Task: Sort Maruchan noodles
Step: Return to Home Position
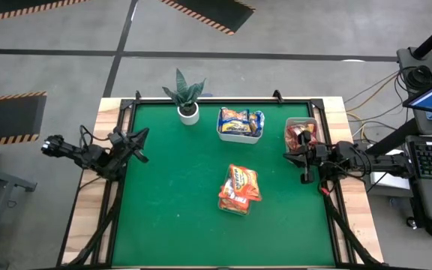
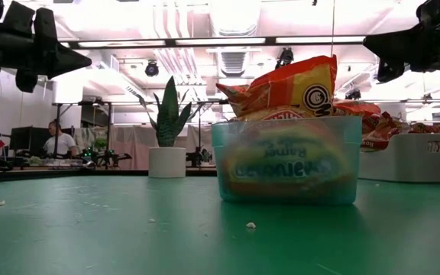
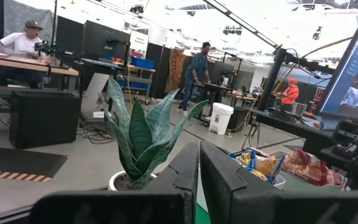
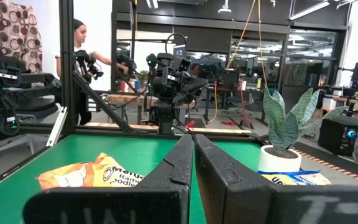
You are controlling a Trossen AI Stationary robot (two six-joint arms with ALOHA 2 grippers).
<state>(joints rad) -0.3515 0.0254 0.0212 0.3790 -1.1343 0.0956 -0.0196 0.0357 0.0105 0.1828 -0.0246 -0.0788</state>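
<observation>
Green tabletop [image 2: 90, 229], orange noodle pkts [image 2: 296, 84] part-hidden in clear tray [image 2: 224, 153], left gripper [image 3: 199, 149] & right gripper [image 4: 193, 140] closed, empty

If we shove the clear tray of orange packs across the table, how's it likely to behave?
The clear tray looks like thin, light plastic and sits low and wide, so it would probably slide rather than tip. The orange packs are heaped above its rim, so the top ones may slip off.
</observation>
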